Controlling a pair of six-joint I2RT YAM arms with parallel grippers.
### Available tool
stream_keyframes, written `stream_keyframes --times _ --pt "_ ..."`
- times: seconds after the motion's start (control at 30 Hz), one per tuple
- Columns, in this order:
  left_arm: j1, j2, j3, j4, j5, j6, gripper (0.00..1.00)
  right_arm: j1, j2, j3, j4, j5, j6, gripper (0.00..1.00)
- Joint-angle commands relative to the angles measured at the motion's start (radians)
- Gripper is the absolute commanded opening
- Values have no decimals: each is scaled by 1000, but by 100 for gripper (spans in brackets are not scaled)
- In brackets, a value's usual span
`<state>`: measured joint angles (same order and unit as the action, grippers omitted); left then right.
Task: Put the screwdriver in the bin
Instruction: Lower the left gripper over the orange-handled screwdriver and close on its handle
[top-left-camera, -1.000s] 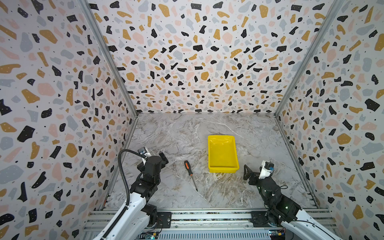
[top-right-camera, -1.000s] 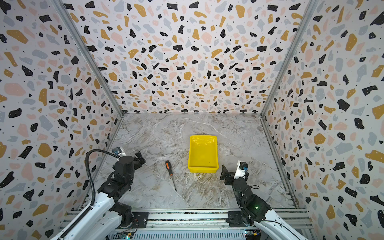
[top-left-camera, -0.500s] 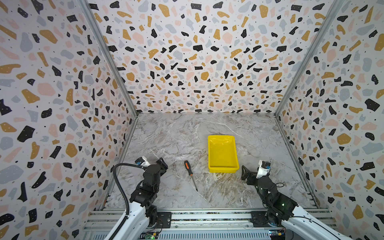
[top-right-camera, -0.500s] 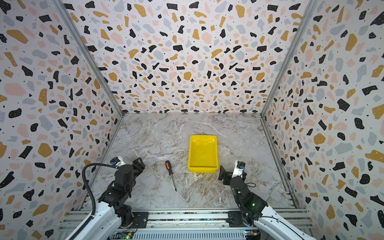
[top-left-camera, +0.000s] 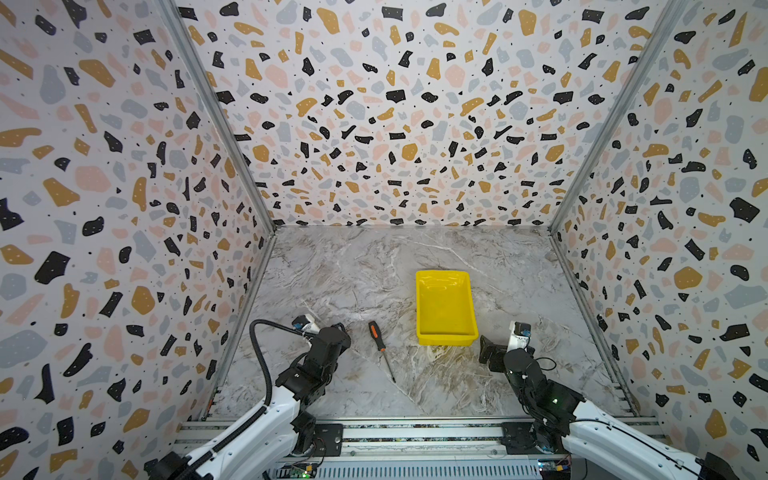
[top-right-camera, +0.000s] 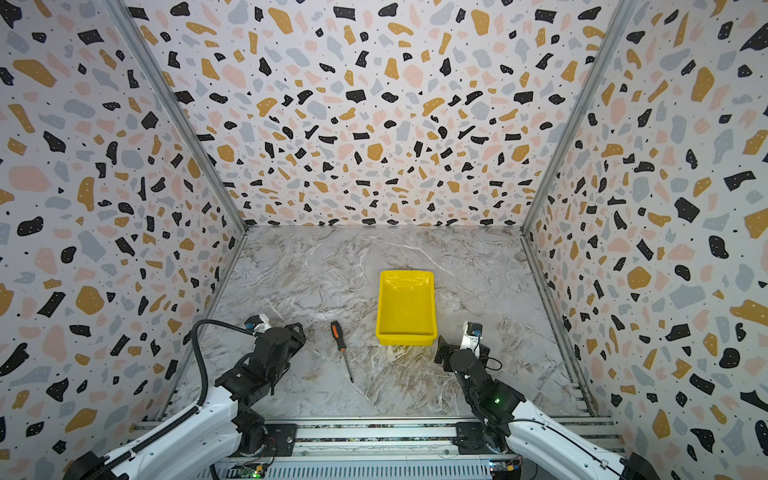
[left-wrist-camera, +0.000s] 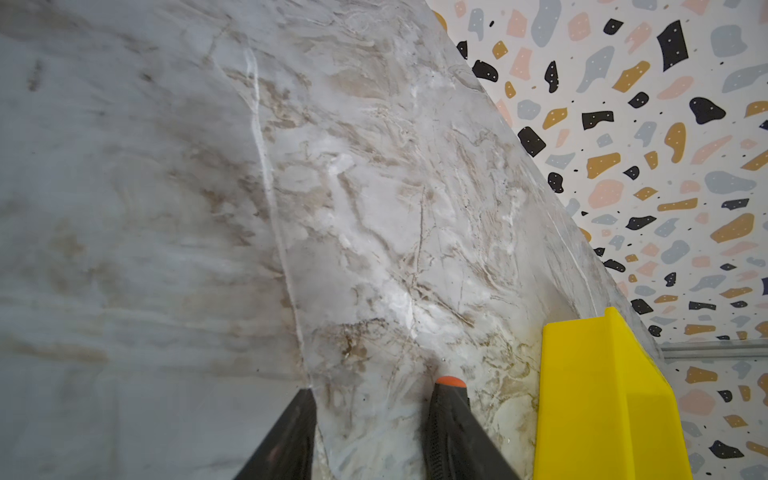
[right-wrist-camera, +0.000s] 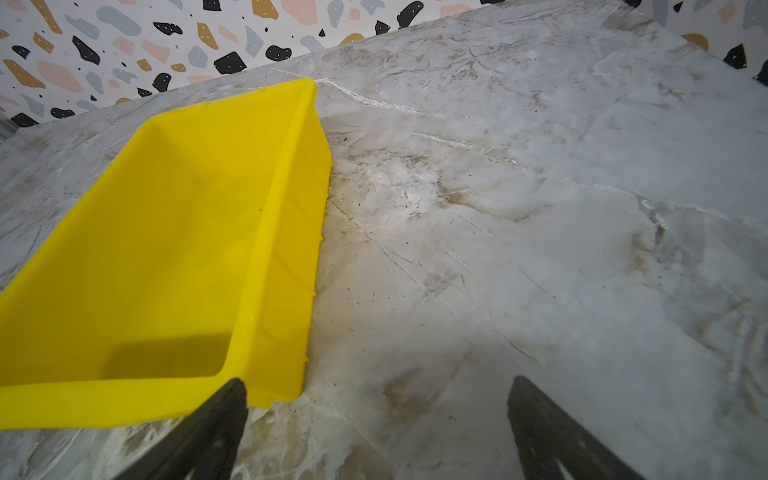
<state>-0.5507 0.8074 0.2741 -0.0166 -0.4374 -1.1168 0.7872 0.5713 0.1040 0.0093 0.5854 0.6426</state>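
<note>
Jaws of left gripper (left-wrist-camera: 370, 392) partly apart, right gripper (right-wrist-camera: 376, 384) wide, both empty.

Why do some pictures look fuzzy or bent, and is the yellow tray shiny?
Left wrist view: the table looks soft, its far edge bowed. Right wrist view: a shadow darkens the bin's near corner. Both top views: glare inside its far end.

No readable text, label, brand or number — none in any view
</note>
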Motion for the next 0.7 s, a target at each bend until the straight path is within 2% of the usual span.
stream_keyframes --times 0.0,0.13,0.33,0.6,0.67 --pt "-60 76 70 46 -72 17 47 -2 3 39 26 -10 -7 99" --pt "-127 250 147 58 -60 37 49 -3 4 39 30 -16 -10 99" --pt "-233 482 334 -90 -141 68 48 -3 -9 40 12 -11 -1 99" --pt "-259 547 347 -95 -180 43 48 -2 -67 22 9 -4 0 99" --pt "-259 569 359 -112 -184 44 52 -3 -67 20 13 -6 -1 99"
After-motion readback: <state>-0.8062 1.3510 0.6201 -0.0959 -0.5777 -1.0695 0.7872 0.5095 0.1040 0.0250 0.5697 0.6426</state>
